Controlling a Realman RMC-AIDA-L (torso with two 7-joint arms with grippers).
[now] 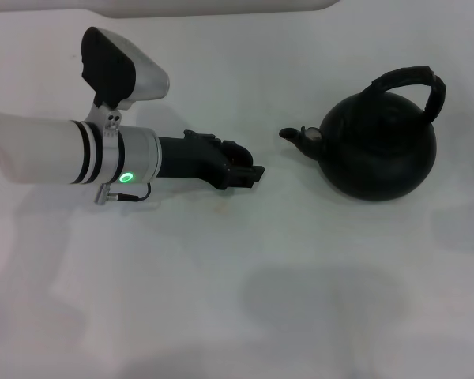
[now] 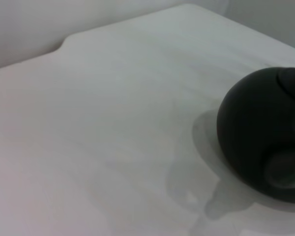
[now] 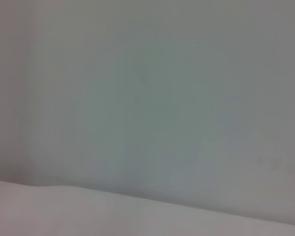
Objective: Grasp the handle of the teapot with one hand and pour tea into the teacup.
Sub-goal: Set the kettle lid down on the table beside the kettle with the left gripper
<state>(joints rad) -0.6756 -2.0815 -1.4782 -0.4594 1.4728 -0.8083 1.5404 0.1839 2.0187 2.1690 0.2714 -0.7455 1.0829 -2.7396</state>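
Large round matte black teapot (image 1: 379,146) stands upright on the white table (image 1: 300,300), right of centre in head view, short spout (image 1: 299,136) pointing toward the left arm. Thick black arched handle (image 1: 411,85) rises over its top, untouched. Black left gripper (image 1: 249,172) on the white-and-grey arm lies low over the table, near the spout but apart from it; whether the claw is open or closed cannot be told. Left wrist view shows the teapot body (image 2: 263,142) close by.

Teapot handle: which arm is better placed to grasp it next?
Left, probably. The left end effector is stretched over the table, pointing at the teapot, though short of its handle. The right arm is out of the head view.
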